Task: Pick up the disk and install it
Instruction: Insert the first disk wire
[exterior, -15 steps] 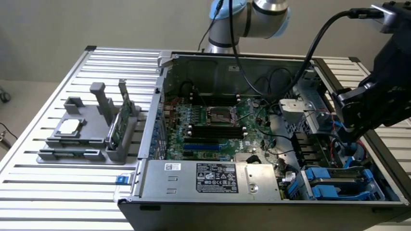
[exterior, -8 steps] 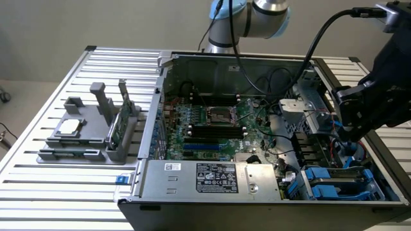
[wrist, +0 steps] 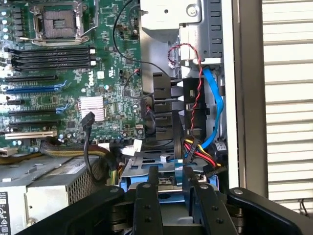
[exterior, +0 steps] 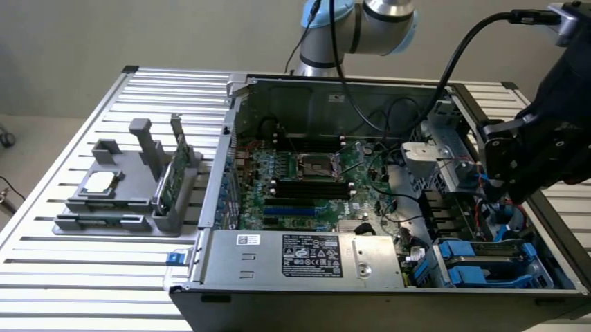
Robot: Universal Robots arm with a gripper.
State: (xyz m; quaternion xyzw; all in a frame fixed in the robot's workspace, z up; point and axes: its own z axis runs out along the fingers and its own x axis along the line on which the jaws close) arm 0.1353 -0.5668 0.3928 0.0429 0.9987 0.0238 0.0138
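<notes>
An open grey metal computer case (exterior: pixel 231 124) lies on a slatted aluminium table (exterior: pixel 83 290). A green motherboard (exterior: pixel 305 180) covers the case floor, and a silver power supply box with a white and black label (exterior: pixel 305 257) sits along the near wall. On the table at the exterior view's left, well apart from the case, a grey plastic fixture (exterior: pixel 115 218) carries a small square silver chip (exterior: pixel 99 182) and an upright thin green circuit card (exterior: pixel 170 181).

The disk (exterior: pixel 486 258), a flat drive in blue plastic carrier rails, sits in the drive bay at the near corner of the case on the exterior view's right, just beside the power supply. Cables crowd the space around the bay. In the wrist view a bright blue flat cable (wrist: pixel 215 110), a twisted red and black wire pair (wrist: pixel 196 98) and a red, yellow and black wire bundle (wrist: pixel 201 157) hang close beside it, against the case wall.

The silver and blue arm (exterior: pixel 362 24) rises behind the far wall. Its black wrist reaches over the exterior view's right side of the case, trailing a thick black cable (exterior: pixel 459 52). The black gripper (wrist: pixel 170 175) points down at the bay. Its two fingers (wrist: pixel 149 196) stand apart with a gap between them, and the blue end of the disk (wrist: pixel 167 196) shows in that gap.
</notes>
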